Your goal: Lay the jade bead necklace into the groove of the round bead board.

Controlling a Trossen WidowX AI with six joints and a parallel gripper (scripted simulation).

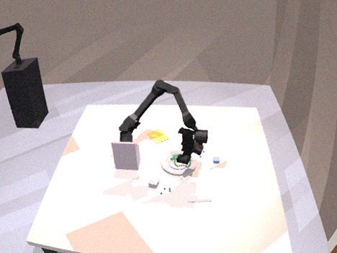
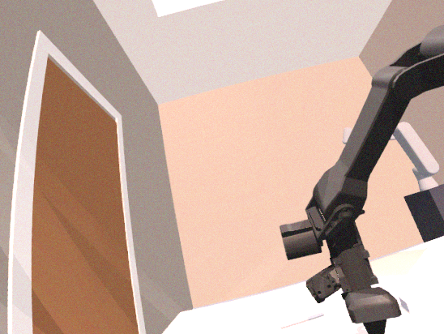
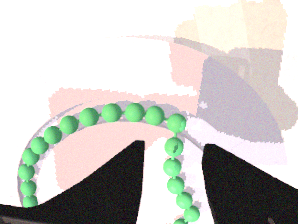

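My gripper (image 1: 183, 159) (image 2: 374, 324) (image 3: 173, 152) is over the round board (image 1: 166, 170) (image 3: 285, 150), its fingers apart with a gap between them. The green necklace (image 1: 176, 162) (image 3: 111, 112) lies on the board: in the wrist view one stretch curves along a groove, then bends sharply and runs down between the fingertips, touching neither. I see a blue block (image 1: 216, 160) near the board.

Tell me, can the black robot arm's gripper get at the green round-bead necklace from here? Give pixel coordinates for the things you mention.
Probably yes: the open gripper's (image 1: 183, 160) (image 3: 174, 145) fingers flank a strand of the necklace (image 1: 174, 156) (image 3: 135, 112), with nothing visible between them and the beads.
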